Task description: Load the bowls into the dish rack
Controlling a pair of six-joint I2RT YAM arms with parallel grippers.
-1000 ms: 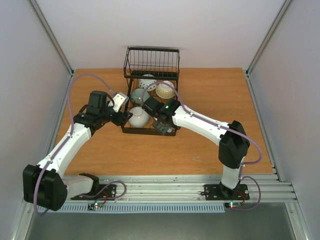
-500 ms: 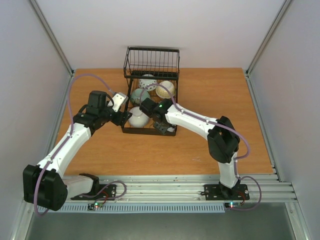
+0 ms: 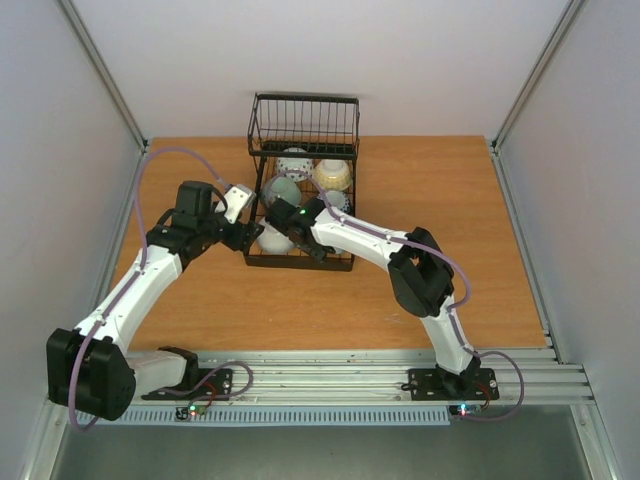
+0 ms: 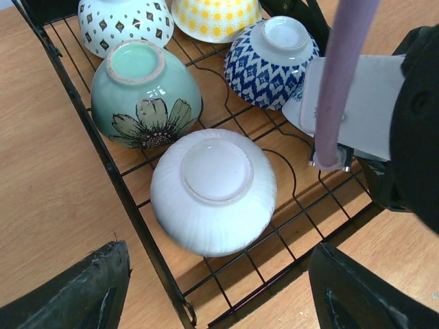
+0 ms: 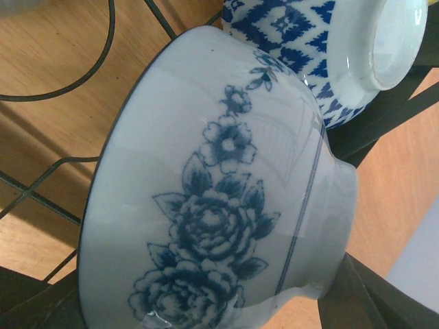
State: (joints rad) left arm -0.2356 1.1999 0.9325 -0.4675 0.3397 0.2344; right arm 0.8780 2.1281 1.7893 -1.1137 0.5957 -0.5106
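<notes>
The black wire dish rack stands mid-table, its rim also in the left wrist view. Inside lie upside down a plain white bowl, a celadon green bowl with a flower, a diamond-patterned white bowl, a yellow bowl and a blue-and-white patterned bowl. My left gripper is open and empty at the rack's near-left corner. My right gripper is over the rack's front, shut on a white bowl with blue flowers, held on its side beside the blue patterned bowl.
The rack's taller basket section stands at the far end. My right arm reaches across the rack's right side. Wooden table lies bare around it, with grey walls at both sides.
My right arm has lowered and turned its bowl over the rack's front slots, elbow moving left. The yellow bowl is uncovered. The left arm has not moved.
</notes>
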